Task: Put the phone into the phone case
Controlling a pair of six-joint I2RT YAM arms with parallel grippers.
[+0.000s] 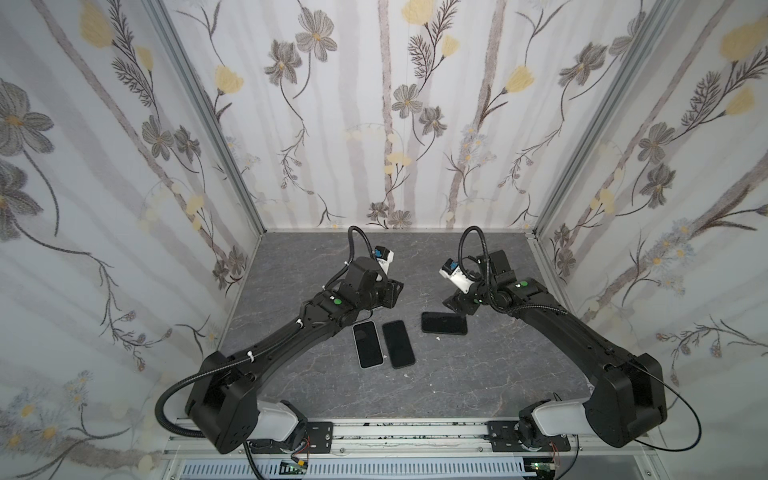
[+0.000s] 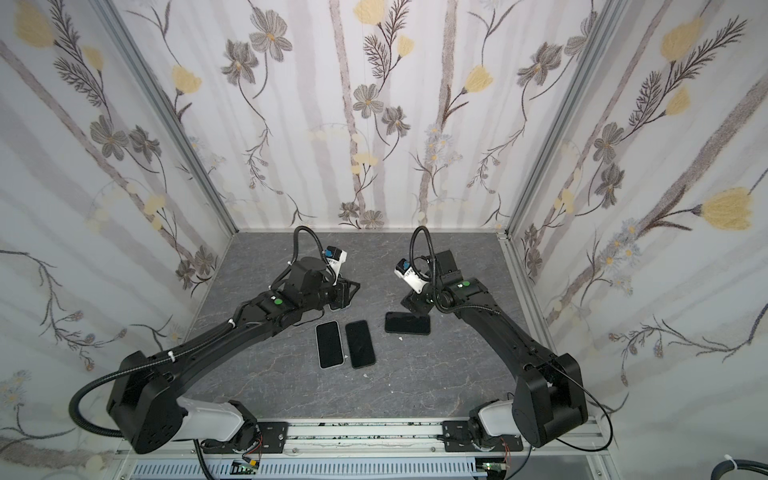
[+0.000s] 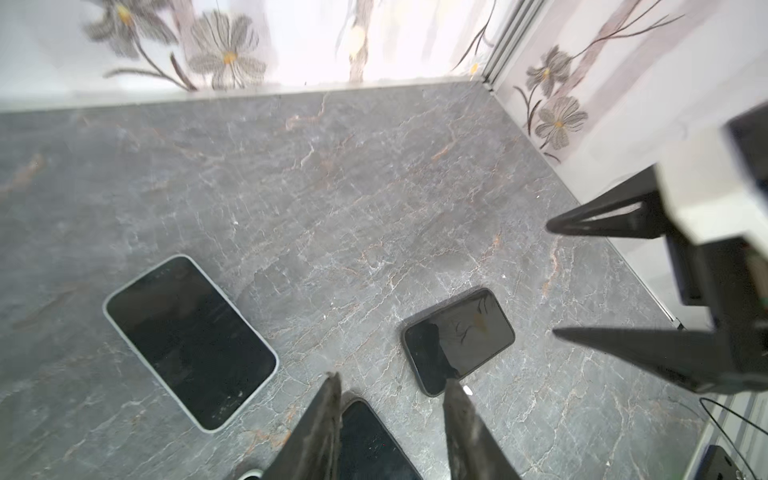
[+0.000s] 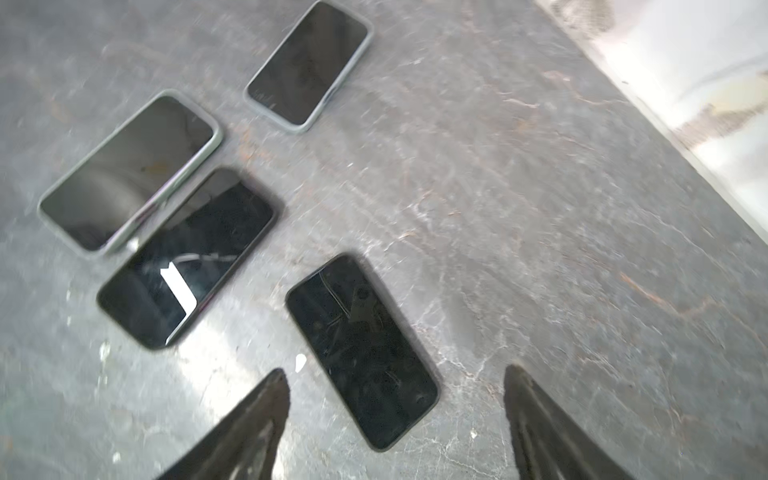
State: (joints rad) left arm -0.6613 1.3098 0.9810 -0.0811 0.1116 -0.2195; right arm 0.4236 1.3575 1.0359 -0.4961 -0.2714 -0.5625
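Left fingers (image 3: 324, 419) were part-spread and gripping nothing. The left gripper (image 3: 392, 379) hung clear above the table (image 1: 457, 382), and the far end of the middle dark phone (image 1: 398, 344) showed between its tips on the slab below.

Left to right:
- The near light-cased phone (image 1: 367, 345) and the middle dark one lay lengthwise, side by side, almost touching.
- A far light-cased phone (image 4: 307, 64) sat just beyond them, mostly hidden under the left wrist in both top views.
- The crosswise dark phone (image 1: 444, 323) lay flat, screen up, apart from that pair.
- The right gripper (image 4: 395, 370) stood over the crosswise phone's end with fingers wide apart, holding nothing. As far as I could tell it wasn't touching the phone.

A grey rim (image 3: 415, 368) ran round the crosswise phone, so I read it as already seated in a dark case. No empty case showed in any view.

Judgement: insertion was done for this one and the step in hand was moving the open, empty right gripper well above it. The next move wants a descent to grasp the crosswise phone. After that, check that all four corners sit flush, since the wrist pictures were too blurred to confirm it.
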